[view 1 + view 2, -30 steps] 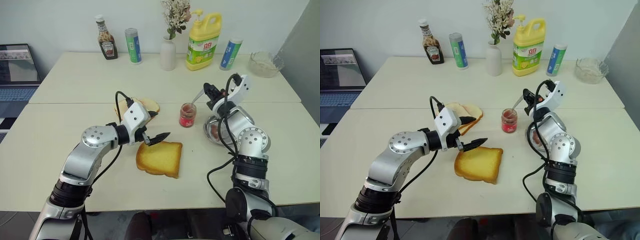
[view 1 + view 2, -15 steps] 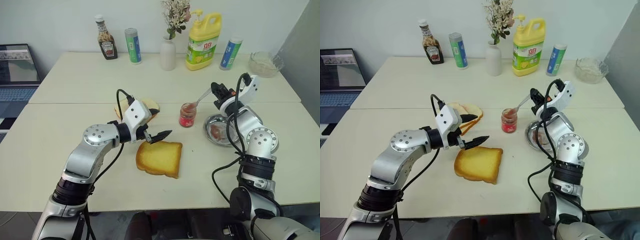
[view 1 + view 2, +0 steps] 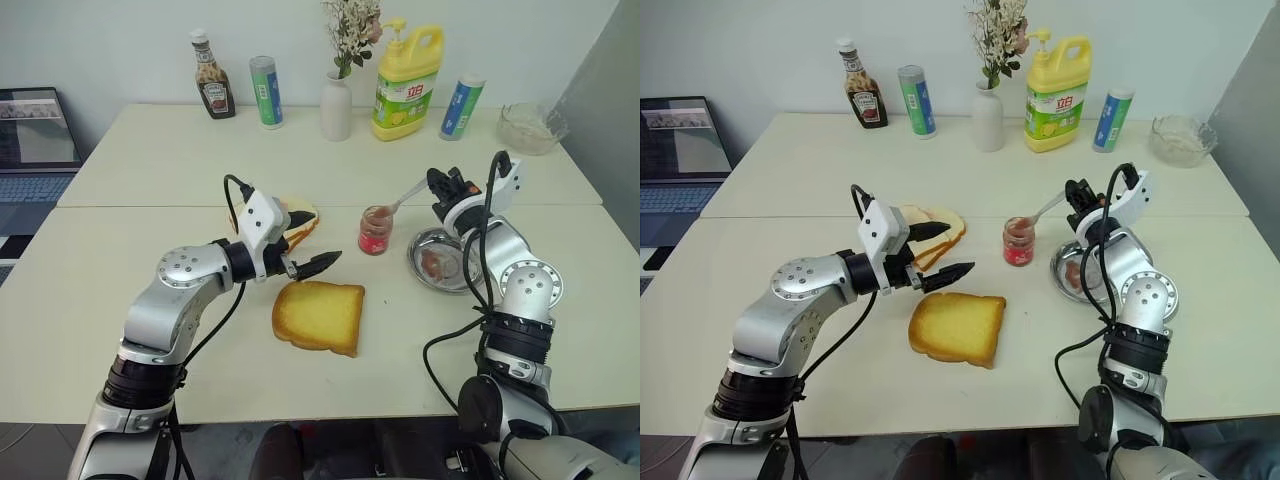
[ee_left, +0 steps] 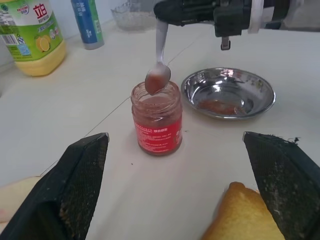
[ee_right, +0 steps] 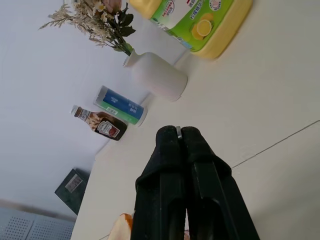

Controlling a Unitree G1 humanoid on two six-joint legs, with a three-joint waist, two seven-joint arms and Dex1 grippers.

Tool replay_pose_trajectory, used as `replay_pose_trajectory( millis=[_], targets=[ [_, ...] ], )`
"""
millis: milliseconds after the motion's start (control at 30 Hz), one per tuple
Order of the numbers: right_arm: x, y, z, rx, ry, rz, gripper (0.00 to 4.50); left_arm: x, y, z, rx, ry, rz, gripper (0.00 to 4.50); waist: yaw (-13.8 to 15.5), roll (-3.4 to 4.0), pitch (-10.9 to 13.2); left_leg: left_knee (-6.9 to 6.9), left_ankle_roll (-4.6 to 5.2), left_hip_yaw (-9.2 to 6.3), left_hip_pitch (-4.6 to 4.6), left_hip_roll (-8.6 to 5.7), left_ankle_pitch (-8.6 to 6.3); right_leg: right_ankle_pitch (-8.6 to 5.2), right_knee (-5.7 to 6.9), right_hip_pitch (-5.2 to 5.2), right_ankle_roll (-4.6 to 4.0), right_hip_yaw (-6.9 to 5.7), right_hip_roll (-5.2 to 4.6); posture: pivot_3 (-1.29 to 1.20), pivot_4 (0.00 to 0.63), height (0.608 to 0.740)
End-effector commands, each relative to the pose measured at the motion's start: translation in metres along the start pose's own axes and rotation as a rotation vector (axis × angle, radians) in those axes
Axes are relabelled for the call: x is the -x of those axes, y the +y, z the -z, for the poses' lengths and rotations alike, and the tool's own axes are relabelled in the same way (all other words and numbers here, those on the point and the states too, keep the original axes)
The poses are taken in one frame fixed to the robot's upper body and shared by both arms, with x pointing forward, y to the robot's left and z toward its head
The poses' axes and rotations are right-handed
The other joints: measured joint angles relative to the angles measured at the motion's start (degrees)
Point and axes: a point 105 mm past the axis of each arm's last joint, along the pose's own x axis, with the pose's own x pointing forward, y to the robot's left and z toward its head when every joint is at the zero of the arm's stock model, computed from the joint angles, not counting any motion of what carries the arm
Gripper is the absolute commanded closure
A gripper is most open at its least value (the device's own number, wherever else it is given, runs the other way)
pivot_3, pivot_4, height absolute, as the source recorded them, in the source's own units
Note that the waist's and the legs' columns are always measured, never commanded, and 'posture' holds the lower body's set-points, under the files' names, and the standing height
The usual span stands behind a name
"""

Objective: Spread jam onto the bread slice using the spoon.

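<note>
Cream tabletop (image 3: 120, 290), seam running across its middle. Right pincer (image 3: 437, 187) clamped tight on handle of the spoon (image 3: 405, 197), fingers pressed together with handle end just visible between them in right wrist view. Spoon slanting down toward the jam (image 3: 376, 230); bowl poised at jar mouth, coated pink, seen clearly in left wrist view (image 4: 158, 80). Cannot tell whether bowl touches jar rim. Jar upright, lid off, red label, just beside a shallow metal dish (image 3: 425, 250) smeared with a bit of red, dish lying below right arm. Left pincer (image 3: 309, 250) spread wide, nothing between its two black fingers (image 3: 950, 272), hovering level above tabletop, pointing toward jar. The bread slice (image 3: 320, 316) flat on tabletop on the near side of the seam, just below and beyond left pincer tips, apart from them; golden face up, darker crust along near edge, no jam on it yet. Corner of same slice visible in left wrist view (image 4: 242, 215). Thinner pale slices (image 3: 930, 225) stacked behind left wrist, partly hidden by it. Along far edge of tabletop: brown sauce bottle (image 3: 212, 77), green-and-blue canister (image 3: 266, 92), white vase (image 3: 336, 105) with dried flowers, yellow detergent bottle (image 3: 408, 82), second blue canister (image 3: 460, 105), glass bowl (image 3: 532, 127) at far right corner. Laptop (image 3: 35, 135) open beyond tabletop's left end.
</note>
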Motion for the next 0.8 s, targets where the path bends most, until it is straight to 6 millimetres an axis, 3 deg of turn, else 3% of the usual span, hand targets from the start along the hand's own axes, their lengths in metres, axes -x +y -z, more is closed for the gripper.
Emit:
replay_pose_trajectory(
  millis=[33, 133, 233, 467, 600, 800],
  targets=[
    [0.003, 0.02, -0.007, -0.035, -0.014, -0.1, 4.49, 0.005, 0.005, -0.011, -0.041, -0.026, -0.01, 0.0, 0.0, 0.0, 0.0, 0.0, 0.0, 0.0, 0.0, 0.0, 0.0, 0.0, 0.0, 0.0, 0.0, 0.0, 0.0, 0.0, 0.15, 0.74],
    [0.006, 0.029, -0.006, -0.027, 0.0, -0.143, 4.49, 0.009, 0.005, -0.01, -0.041, -0.018, -0.003, 0.0, 0.0, 0.0, 0.0, -0.01, 0.0, -0.01, 0.0, 0.01, 0.0, 0.0, 0.0, 0.0, 0.0, -0.01, 0.0, 0.0, 0.15, 0.74],
    [0.018, 0.053, -0.003, 0.013, 0.054, -0.264, 4.49, 0.028, 0.006, 0.0, -0.072, 0.047, 0.016, 0.0, -0.3, 0.02, 0.0, -0.04, 0.0, 0.0, 0.0, 0.01, 0.0, 0.0, -0.03, -0.01, 0.0, 0.0, 0.0, 0.0, 0.15, 0.74],
    [0.043, 0.098, 0.029, 0.094, 0.212, -0.453, 4.49, 0.062, 0.008, 0.021, -0.125, 0.161, 0.02, 0.0, -0.9, 0.05, 0.0, -0.19, 0.01, 0.0, -0.02, 0.06, 0.0, -0.01, -0.09, -0.1, -0.01, 0.01, 0.01, 0.0, 0.15, 0.74],
    [0.045, 0.103, 0.049, 0.167, 0.274, -0.472, 4.49, 0.069, 0.001, 0.027, -0.119, 0.178, 0.037, 0.0, -0.9, 0.05, 0.0, -0.18, 0.01, 0.01, -0.04, 0.05, 0.0, -0.02, -0.11, -0.11, -0.01, 0.01, 0.0, 0.0, 0.15, 0.74],
    [0.048, 0.094, 0.091, 0.262, 0.389, -0.483, 4.49, 0.091, -0.016, 0.049, -0.092, 0.259, 0.075, 0.0, -0.8, 0.05, 0.0, -0.23, 0.01, 0.02, -0.07, 0.06, -0.01, -0.02, -0.26, -0.11, -0.01, 0.02, -0.03, 0.0, 0.15, 0.74]
  ],
)
